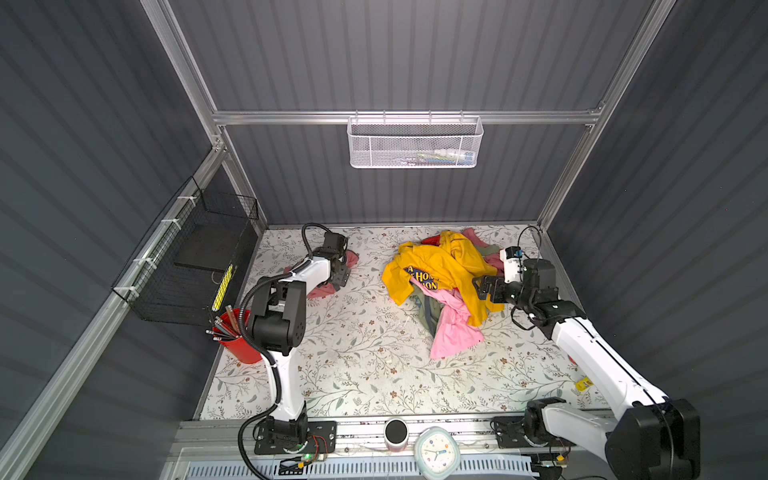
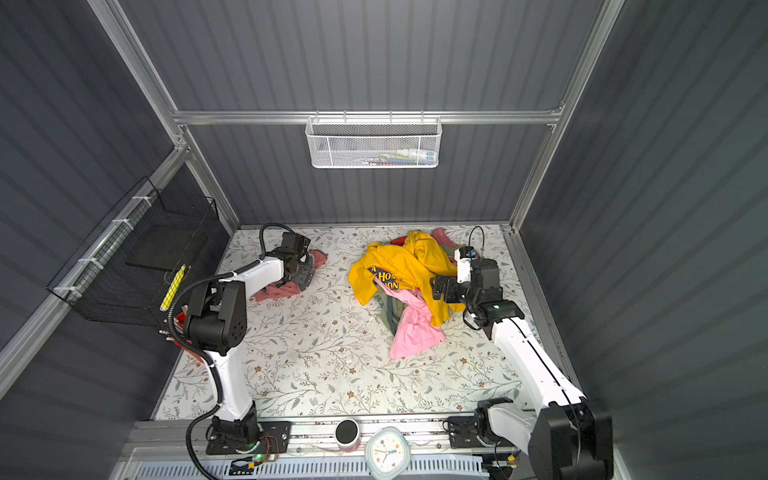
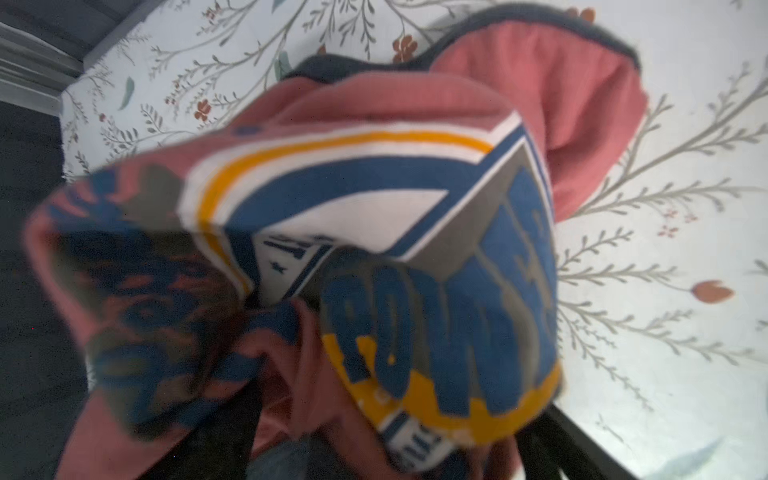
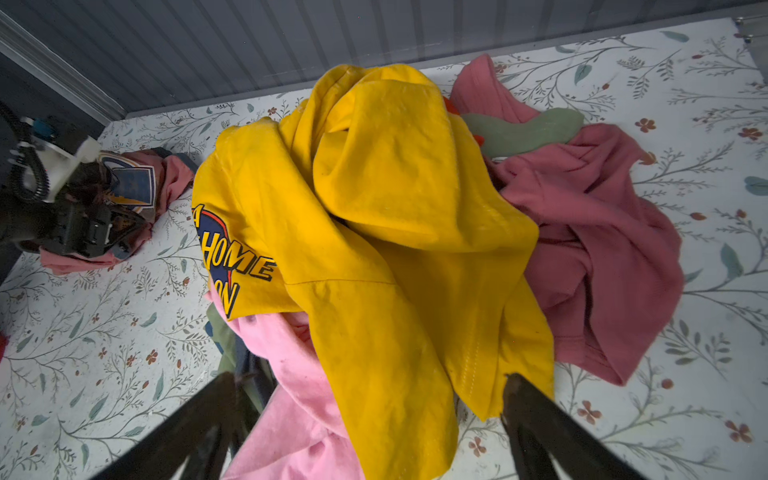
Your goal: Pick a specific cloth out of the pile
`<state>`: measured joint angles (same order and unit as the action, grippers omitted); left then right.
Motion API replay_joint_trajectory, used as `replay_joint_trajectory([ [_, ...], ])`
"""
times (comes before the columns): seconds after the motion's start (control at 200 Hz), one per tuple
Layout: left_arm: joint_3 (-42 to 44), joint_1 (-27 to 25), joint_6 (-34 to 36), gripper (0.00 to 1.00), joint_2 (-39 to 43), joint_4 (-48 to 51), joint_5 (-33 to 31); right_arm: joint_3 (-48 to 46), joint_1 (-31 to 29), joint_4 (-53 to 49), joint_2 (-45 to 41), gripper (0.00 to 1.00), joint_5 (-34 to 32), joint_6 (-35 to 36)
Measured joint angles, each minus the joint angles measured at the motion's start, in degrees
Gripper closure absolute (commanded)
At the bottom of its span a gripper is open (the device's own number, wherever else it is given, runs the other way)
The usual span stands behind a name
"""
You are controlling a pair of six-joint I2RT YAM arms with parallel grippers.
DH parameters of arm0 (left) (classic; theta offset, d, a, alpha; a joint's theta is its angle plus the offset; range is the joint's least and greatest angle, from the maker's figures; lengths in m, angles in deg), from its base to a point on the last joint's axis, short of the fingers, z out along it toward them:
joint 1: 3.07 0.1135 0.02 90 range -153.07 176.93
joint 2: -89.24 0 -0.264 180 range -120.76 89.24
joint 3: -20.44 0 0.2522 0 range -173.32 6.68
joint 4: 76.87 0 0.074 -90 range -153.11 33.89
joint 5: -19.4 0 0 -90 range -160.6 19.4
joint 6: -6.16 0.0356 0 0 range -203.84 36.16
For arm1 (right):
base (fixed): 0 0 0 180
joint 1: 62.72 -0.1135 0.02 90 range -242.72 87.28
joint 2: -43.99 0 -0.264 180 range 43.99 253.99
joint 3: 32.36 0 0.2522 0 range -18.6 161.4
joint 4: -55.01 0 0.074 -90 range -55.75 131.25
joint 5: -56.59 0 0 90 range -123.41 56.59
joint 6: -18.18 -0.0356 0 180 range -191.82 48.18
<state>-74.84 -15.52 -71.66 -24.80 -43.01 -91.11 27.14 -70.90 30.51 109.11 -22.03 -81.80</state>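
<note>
The red cloth [image 1: 319,292] lies bunched up on the worktop [image 1: 353,365], well apart from the pile [image 1: 440,266], on its left. The left fingers [image 1: 340,276] are right on top of it, much nearer than the right fingers [image 4: 536,419]. Cloth hides the left fingers, so I cannot tell if they hold it. The right fingers are wide open, holding nothing, by the pile's edge.

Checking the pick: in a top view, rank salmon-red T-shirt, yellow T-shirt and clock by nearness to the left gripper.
From the left gripper:
1. salmon-red T-shirt, beneath it, far left.
2. yellow T-shirt, right of centre.
3. clock, front rail, centre.
</note>
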Motion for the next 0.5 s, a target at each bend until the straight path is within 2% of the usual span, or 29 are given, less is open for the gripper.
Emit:
replay_joint_trajectory([
  [0.265, 8.3, -0.4, -4.0, 0.0, 13.5, -2.8, 0.0, -1.0, 1.1, 1.9, -3.9, 0.01, -2.9, 4.0],
  [0.5, 21.5, -1.5, -8.3, 0.0, 30.0, -8.2, -0.2, -12.4, 3.0, 10.8, -12.3, 0.01, -6.8, 5.8],
])
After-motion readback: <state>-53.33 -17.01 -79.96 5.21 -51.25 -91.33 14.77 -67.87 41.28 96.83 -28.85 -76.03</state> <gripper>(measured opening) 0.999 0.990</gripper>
